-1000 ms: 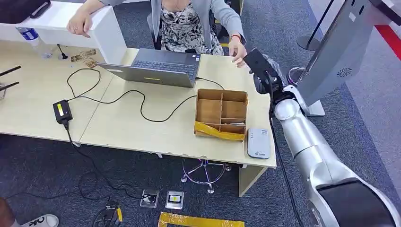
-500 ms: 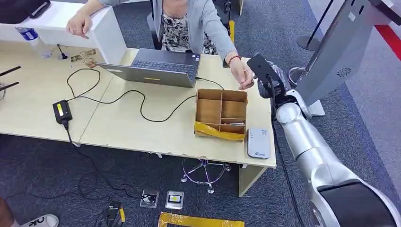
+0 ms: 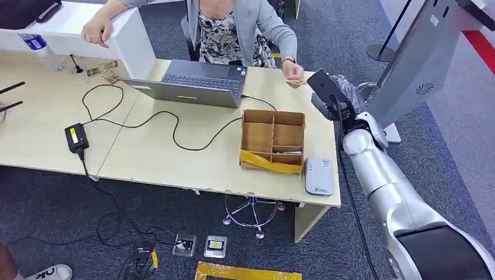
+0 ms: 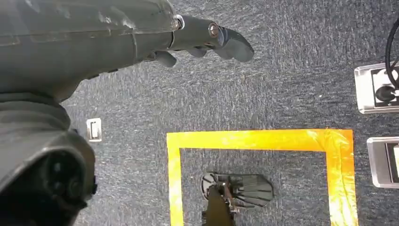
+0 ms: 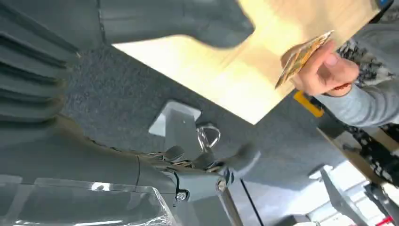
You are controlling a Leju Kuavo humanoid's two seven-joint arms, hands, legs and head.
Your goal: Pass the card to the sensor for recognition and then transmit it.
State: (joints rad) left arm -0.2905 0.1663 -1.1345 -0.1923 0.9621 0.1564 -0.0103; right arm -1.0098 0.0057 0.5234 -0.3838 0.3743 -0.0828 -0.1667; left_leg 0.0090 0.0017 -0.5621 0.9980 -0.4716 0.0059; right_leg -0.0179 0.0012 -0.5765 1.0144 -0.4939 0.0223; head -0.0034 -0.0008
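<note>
A person's hand [image 3: 292, 71] holds a tan card [image 3: 296, 83] over the far right part of the desk. In the right wrist view the card [image 5: 301, 56] is pinched in that person's fingers [image 5: 324, 73]. My right hand [image 3: 331, 96] hovers just right of the card at the desk's far right corner. It is open and empty, thumb [image 5: 188, 21] and fingers [image 5: 211, 165] spread apart. The grey-white sensor box [image 3: 319, 175] lies flat at the desk's near right corner. My left hand [image 4: 141, 33] hangs over the floor with its fingers [image 4: 221, 37] loosely extended and nothing in them.
A compartmented cardboard box [image 3: 273, 140] stands beside the sensor. An open laptop [image 3: 192, 84] and a black cable [image 3: 163, 119] lie mid-desk. The seated person [image 3: 233, 29] faces the desk. A grey kiosk stand [image 3: 408, 70] rises right of my arm. Yellow tape [image 4: 259, 140] marks the floor.
The person's hand reached out to my right hand, then drew back toward the laptop with the card in it. My right hand drifted slightly right.
</note>
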